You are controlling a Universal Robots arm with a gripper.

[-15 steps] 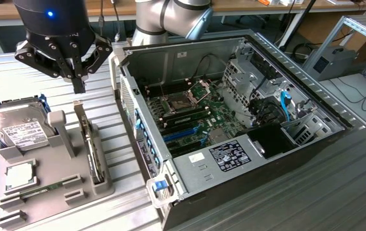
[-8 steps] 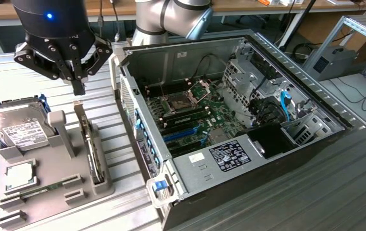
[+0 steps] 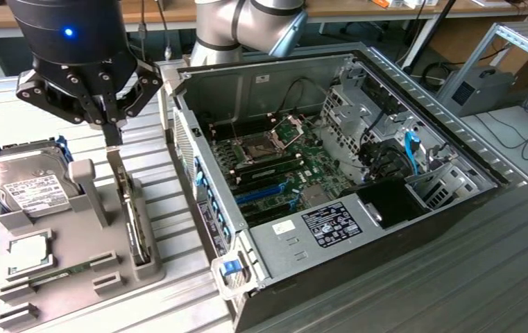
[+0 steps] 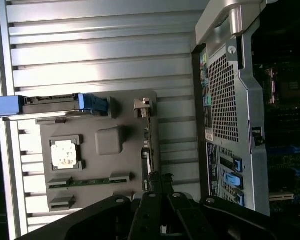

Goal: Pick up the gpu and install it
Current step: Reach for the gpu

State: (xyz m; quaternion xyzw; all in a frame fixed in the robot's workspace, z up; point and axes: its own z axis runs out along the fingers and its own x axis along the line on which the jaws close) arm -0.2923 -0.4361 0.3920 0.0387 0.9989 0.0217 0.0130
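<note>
The gpu [image 3: 132, 215] stands on edge in a slot of the grey holder [image 3: 88, 229], its pale metal bracket at the far end and the green card running toward the near end. In the wrist view the gpu [image 4: 146, 145] shows as a thin edge-on strip. My black gripper [image 3: 114, 142] hangs above the card's line without touching it. The fingers look drawn together with nothing between them. In the wrist view the gripper [image 4: 161, 192] overlaps the card's near end.
The holder also carries a silver hard drive [image 3: 25, 182] in a blue frame, a CPU [image 3: 28, 253] and a slim RAM stick [image 3: 60, 272]. To the exterior view's right lies the open computer case [image 3: 277, 239], its motherboard [image 3: 277, 170] exposed. Both rest on a ribbed metal table [image 4: 105, 50].
</note>
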